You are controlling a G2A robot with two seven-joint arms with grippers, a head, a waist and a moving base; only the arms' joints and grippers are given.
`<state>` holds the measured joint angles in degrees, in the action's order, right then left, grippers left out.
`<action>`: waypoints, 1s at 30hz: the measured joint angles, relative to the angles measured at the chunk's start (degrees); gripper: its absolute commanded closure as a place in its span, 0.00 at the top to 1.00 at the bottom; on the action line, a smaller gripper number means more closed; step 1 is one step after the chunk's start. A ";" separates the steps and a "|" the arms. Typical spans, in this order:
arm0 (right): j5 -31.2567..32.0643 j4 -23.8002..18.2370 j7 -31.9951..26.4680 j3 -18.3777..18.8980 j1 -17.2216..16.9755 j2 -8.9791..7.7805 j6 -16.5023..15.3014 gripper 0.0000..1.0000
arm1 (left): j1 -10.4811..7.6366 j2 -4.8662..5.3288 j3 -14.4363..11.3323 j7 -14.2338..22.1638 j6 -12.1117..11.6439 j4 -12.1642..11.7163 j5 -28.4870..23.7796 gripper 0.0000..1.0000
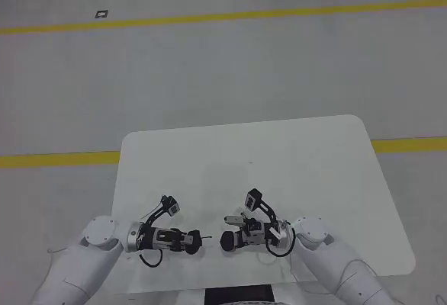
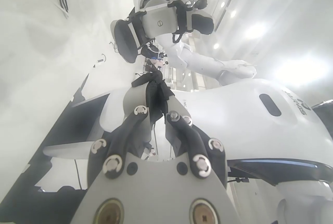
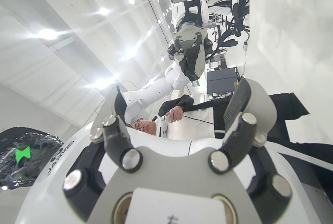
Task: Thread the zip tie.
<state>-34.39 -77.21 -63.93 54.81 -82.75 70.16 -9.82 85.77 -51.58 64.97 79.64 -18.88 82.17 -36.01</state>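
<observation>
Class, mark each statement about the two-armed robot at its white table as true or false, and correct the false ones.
1. The right gripper has its fingers wide apart. True.
2. The left gripper has its fingers spread wide. False: they are close together.
3. Both grippers are over the near part of the white rounded-corner table. True.
4. The two grippers touch each other. False: in the top view a gap separates them.
5. Red stripes cross the floor. False: the floor stripes are yellow.
</observation>
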 measured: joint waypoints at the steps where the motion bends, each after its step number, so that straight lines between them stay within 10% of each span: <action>1: -0.01 0.00 0.00 0.00 0.00 0.00 0.00 1.00 | 0.00 -0.01 0.00 0.00 0.02 -0.01 0.00 0.00; 7: 2.84 -1.55 3.09 -0.54 -0.58 -0.14 -0.10 1.00 | -0.01 -0.02 0.01 0.00 0.05 -0.02 0.03 0.00; 8: 3.30 -1.68 3.12 -0.65 -0.64 -0.20 0.08 0.49 | -0.01 -0.02 0.01 0.00 0.05 -0.02 0.03 0.00; 14: 3.23 -1.75 2.89 -0.99 -1.04 -0.39 0.18 0.23 | -0.01 -0.02 0.01 0.00 0.05 -0.02 0.03 0.00; 30: 0.86 -0.12 4.09 -3.62 -0.62 0.12 -1.18 0.21 | -0.01 -0.02 0.01 0.00 0.05 -0.02 0.03 0.00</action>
<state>-33.53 -77.33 -59.84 51.19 -83.37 70.28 -11.00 85.77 -51.60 64.98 79.64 -18.83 82.15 -35.98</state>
